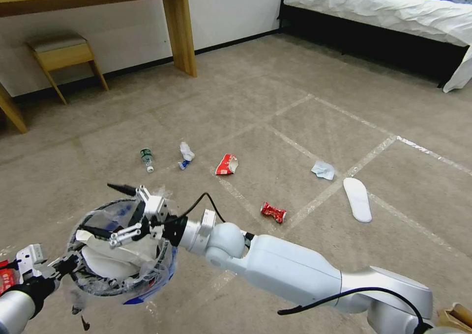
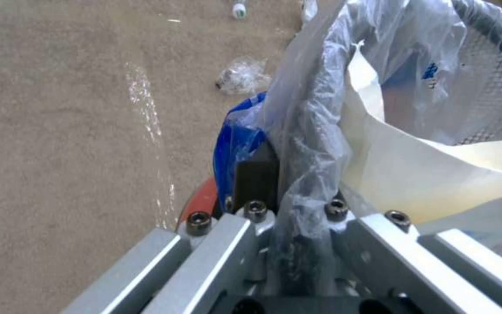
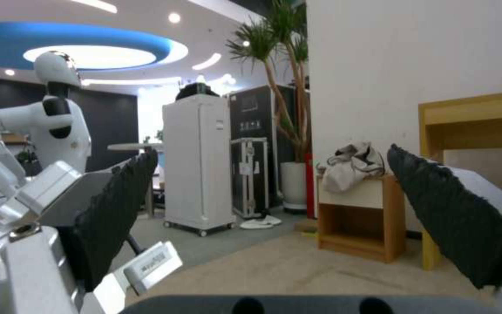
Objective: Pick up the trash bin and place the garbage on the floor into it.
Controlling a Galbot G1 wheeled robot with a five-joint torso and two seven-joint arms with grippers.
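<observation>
While our left gripper (image 2: 297, 226) sat at the far left, its jaws were clamped together on the near rim of the trash bin (image 1: 98, 280), pinching the crinkly plastic liner (image 2: 315, 109) against the wall. We held the bin lifted off the floor (image 1: 275, 103), low at our left front. We judged it light and fairly stiff at the dark rim, with a mesh wall, while the liner looked slippery and loose, so the rim seemed the right place to grip. A white insole (image 2: 425, 170) already lay curled inside it, soft and bendy. Over the bin's mouth hovered our right gripper (image 1: 115, 211), its fingers (image 3: 117, 209) spread wide apart and holding nothing. Farther right, the garbage lay scattered on the carpet: a small bottle (image 1: 146, 158), a crumpled wrapper (image 1: 186, 154), a red packet (image 1: 226, 165), a crushed red can (image 1: 273, 212), crumpled paper (image 1: 323, 169) and another insole (image 1: 357, 199). All looked light; we judged the can best pinched across its waist.
</observation>
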